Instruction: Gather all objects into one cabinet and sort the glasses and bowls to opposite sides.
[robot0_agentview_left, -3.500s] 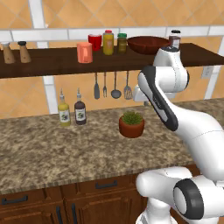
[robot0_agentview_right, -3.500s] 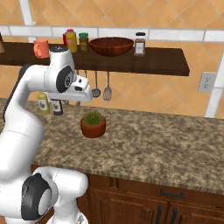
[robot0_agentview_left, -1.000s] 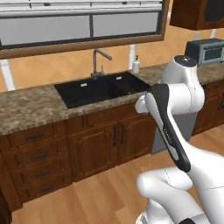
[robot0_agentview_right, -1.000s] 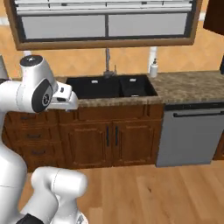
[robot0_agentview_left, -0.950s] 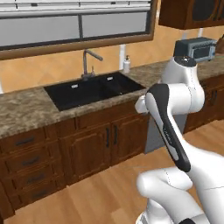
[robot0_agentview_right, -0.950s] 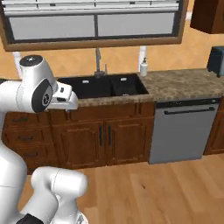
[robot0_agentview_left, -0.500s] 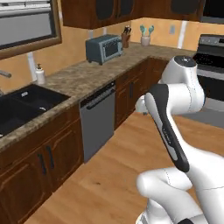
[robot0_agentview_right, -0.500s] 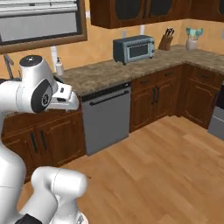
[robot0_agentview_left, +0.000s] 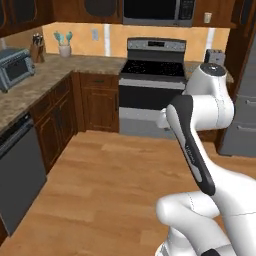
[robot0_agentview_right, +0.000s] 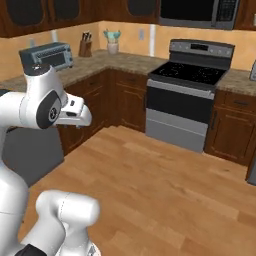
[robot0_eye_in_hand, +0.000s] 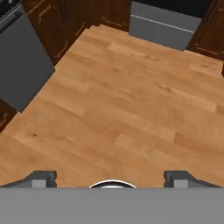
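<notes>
The dark wall shelf, the two tumblers and the wide reddish-brown bowl are all out of view. My gripper (robot0_eye_in_hand: 111, 178) is open; its two dark fingertips (robot0_eye_in_hand: 43, 177) stand far apart with nothing between them, looking down on bare wooden floor (robot0_eye_in_hand: 127, 109). In both base views the arm is folded close to the base, with the hand (robot0_agentview_right: 76, 114) held at about chest height over the floor.
A stove (robot0_agentview_left: 150, 80) stands ahead against the far wall, under a microwave (robot0_agentview_left: 157, 10). A granite counter on the left carries a toaster oven (robot0_agentview_left: 15, 67), a knife block (robot0_agentview_left: 36, 49) and a utensil holder (robot0_agentview_left: 64, 49). A grey dishwasher (robot0_agentview_left: 20, 170) is at near left and a fridge (robot0_agentview_left: 245, 115) at right.
The whole picture has shifted: the base has turned from the shelf past the sink and dishwasher to the stove corner. The arm keeps the same folded pose.
</notes>
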